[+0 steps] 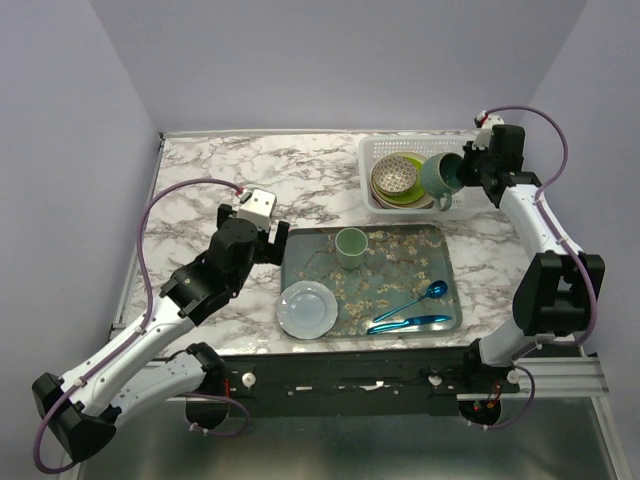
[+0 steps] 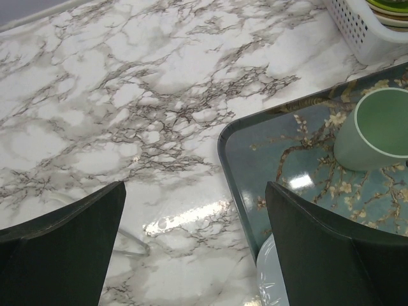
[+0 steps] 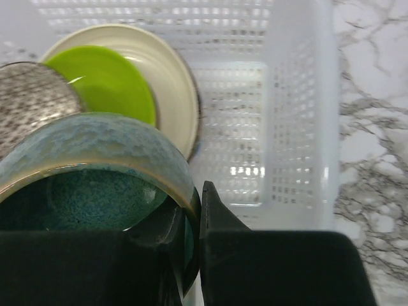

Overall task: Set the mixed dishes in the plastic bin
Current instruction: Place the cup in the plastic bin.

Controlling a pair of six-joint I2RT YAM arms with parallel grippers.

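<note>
**Mia:** Where is the dark teal mug with the shiny glaze (image 1: 440,173)?

**Ben:** It is up over the white plastic basket with little holes in its sides (image 1: 385,150), at the near right part. It lies tipped on its side.

**Mia:** Who holds it?

**Ben:** The right claw (image 1: 470,172). It pinches the rim of the mug, with one black finger inside and one outside.

**Mia:** What is in the basket?

**Ben:** A small speckled brown-and-white bowl (image 1: 395,173) sits on a round lime green plate (image 1: 412,192). Under that, the right wrist camera shows a round cream plate (image 3: 169,83). The mug is just beside the bowl. I cannot tell if they touch.

**Mia:** And the left claw (image 1: 268,240)?

**Ben:** Its fingers are spread wide, and it holds nothing. It hangs over the white and grey marble table (image 1: 200,190), just beside the left edge of the blue-grey metal tray with flower branches painted on it (image 1: 450,280).

**Mia:** What is on that tray?

**Ben:** A pale green cup (image 1: 350,246) stands upright near the far edge. A round pale blue plate (image 1: 307,308) lies at the near left corner. A shiny blue spoon and a shiny blue knife lie near the right side.
</note>
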